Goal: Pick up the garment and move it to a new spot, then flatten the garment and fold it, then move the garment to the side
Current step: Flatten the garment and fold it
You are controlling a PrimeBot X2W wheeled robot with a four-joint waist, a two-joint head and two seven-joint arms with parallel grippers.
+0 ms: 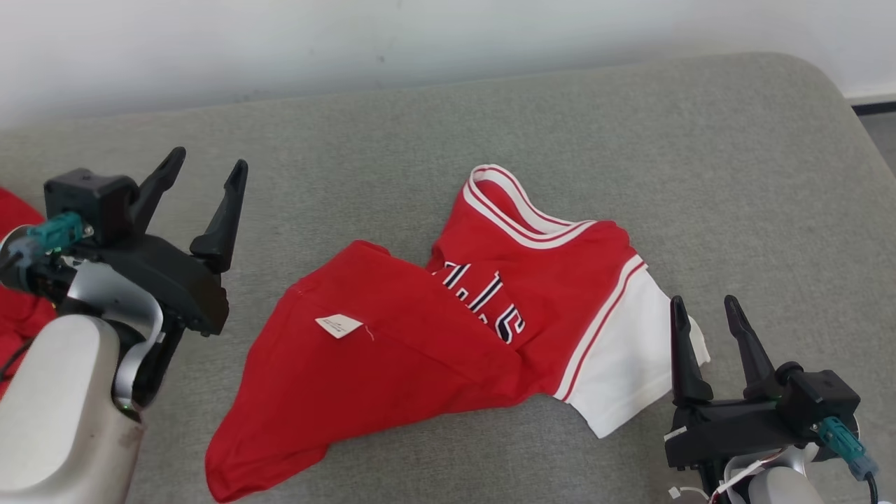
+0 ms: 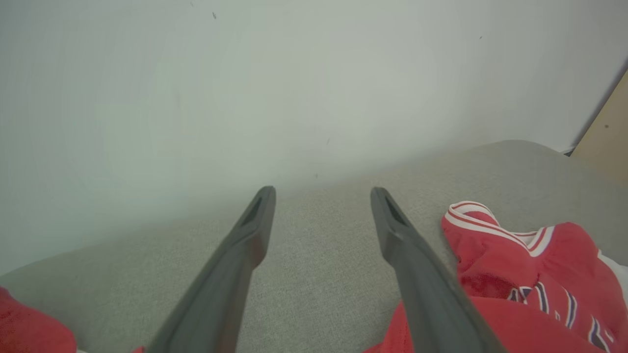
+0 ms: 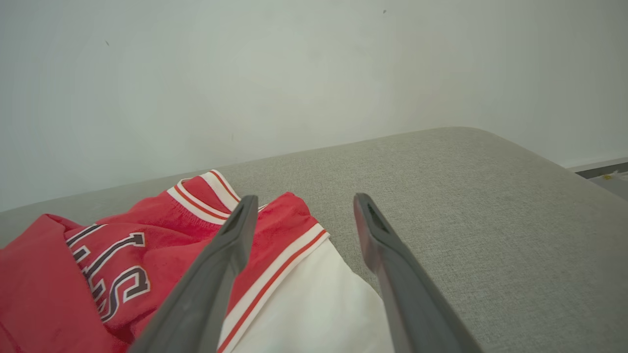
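The garment (image 1: 448,329) is a red jersey with white sleeves, striped trim and dark lettering. It lies crumpled and partly folded over itself on the grey cushioned surface (image 1: 560,126). My left gripper (image 1: 206,164) hovers open to the garment's left, holding nothing. At the lower right my right gripper (image 1: 703,308) stands open beside the white sleeve (image 1: 623,364). The left wrist view shows the garment (image 2: 530,274) right of the open left gripper (image 2: 321,193). In the right wrist view the garment (image 3: 162,255) lies left of and under the open right gripper (image 3: 301,201).
A second piece of red cloth (image 1: 17,308) lies at the far left edge behind my left arm. A pale wall (image 1: 350,42) rises behind the surface. The surface's rounded right edge (image 1: 854,119) drops to a floor strip.
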